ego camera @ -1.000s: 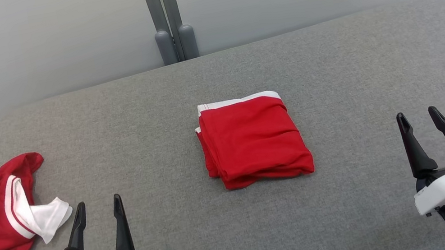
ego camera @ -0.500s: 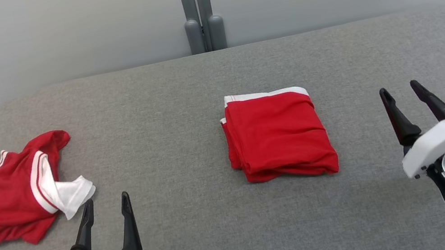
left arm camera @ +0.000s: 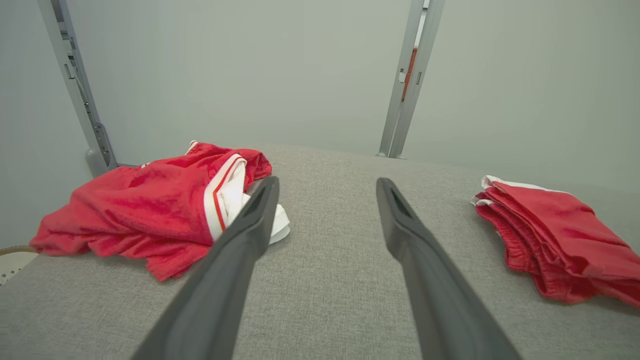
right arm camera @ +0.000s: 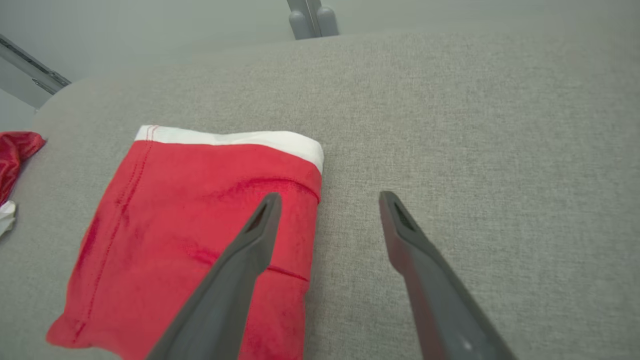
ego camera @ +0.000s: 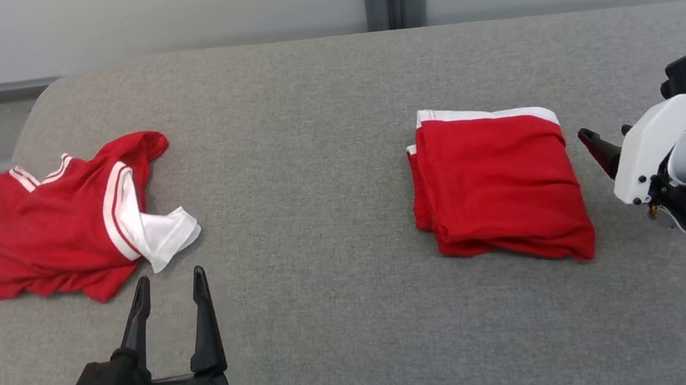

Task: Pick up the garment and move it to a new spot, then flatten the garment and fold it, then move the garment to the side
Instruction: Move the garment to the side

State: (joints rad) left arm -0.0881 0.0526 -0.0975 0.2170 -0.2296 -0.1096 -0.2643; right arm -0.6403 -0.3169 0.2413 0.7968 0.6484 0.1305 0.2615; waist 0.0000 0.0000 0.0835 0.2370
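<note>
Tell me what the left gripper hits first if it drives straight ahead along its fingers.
Probably the wall behind the cushion; the level fingers would pass over the low white sleeve of the crumpled red garment.

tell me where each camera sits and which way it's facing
Head view: on the head, looking down at the grey cushion; left gripper lower left, right gripper right.
Left wrist view: left wrist, looking along its open fingers across the cushion to the wall, crumpled red jersey left.
Right wrist view: right wrist, looking down along its open fingers at the folded red garment.
All three share the folded red garment.
</note>
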